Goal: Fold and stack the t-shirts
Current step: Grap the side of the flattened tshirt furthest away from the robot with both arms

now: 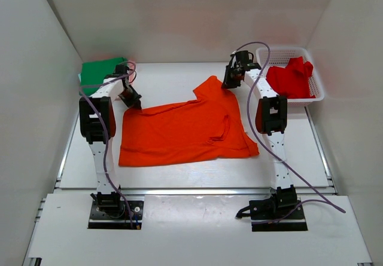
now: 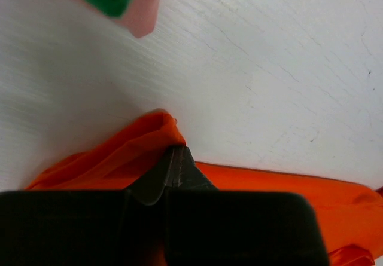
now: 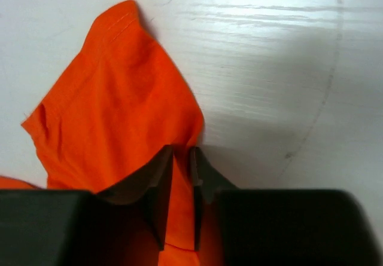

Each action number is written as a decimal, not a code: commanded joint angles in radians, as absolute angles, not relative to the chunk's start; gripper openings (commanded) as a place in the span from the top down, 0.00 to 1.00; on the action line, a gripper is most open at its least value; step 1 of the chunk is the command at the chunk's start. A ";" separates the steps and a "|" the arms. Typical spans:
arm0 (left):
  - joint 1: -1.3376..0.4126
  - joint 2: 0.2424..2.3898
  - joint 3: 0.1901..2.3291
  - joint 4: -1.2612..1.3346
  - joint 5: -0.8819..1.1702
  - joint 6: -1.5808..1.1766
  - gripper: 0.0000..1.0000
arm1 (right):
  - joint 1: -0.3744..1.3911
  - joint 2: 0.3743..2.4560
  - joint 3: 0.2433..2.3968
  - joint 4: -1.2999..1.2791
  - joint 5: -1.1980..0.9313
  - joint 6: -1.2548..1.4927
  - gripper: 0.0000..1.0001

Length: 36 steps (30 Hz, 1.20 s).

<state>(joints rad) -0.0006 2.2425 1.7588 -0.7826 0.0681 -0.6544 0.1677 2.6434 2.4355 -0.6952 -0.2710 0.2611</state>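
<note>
Left gripper (image 1: 130, 97): jaws fully together, a raised fold of the orange t-shirt (image 1: 185, 131) pinched between the fingertips (image 2: 175, 161). The grip is at the shirt's far-left corner.

Right gripper (image 1: 230, 83): jaws drawn to a narrow slit. Orange cloth fills the slit between the fingers (image 3: 160, 185). The grip is on the edge of the sleeve that points toward the far edge of the bench (image 1: 197, 173).

Orange t-shirt: spread mostly flat across the middle of the bench. The body lies crosswise and the collar is toward the right. The near sleeve lies on the bench toward the right arm's base.

Green t-shirt (image 1: 102, 72): folded, at the far-left corner of the bench, near the left gripper but apart from it. A pink t-shirt (image 2: 143, 15) shows under its edge.

White mesh basket (image 1: 317, 92): far-right corner, with the red t-shirt (image 1: 290, 78) bunched inside.
</note>
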 commanded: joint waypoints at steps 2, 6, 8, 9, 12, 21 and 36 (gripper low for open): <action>0.031 2.243 1.781 -0.781 0.101 -0.640 1.00 | 0.175 2.662 2.468 -0.680 -0.324 0.273 1.00; 0.037 2.252 1.838 -0.796 0.100 -0.623 1.00 | 0.179 2.649 2.471 -0.629 -0.319 0.268 1.00; 0.031 2.270 1.909 -0.848 0.081 -0.601 1.00 | 0.163 2.646 2.468 -0.595 -0.322 0.268 1.00; 0.035 2.275 1.922 -0.859 0.081 -0.591 1.00 | 0.166 2.632 2.462 -0.580 -0.330 0.265 1.00; 0.043 2.264 1.956 -0.873 0.068 -0.581 1.00 | 0.155 2.603 2.461 -0.560 -0.339 0.261 1.00; 0.045 2.174 1.872 -0.850 0.087 -0.580 1.00 | 0.130 2.468 2.315 -0.496 -0.410 0.242 1.00; 0.058 1.970 1.641 -0.857 0.083 -0.515 1.00 | 0.089 2.148 1.938 -0.483 -0.485 0.206 1.00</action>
<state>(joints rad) 0.0483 2.0777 1.6627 -0.8448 0.0891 -0.5518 0.1059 2.2551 2.0163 -0.5201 -0.4580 0.2325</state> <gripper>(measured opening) 0.017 0.008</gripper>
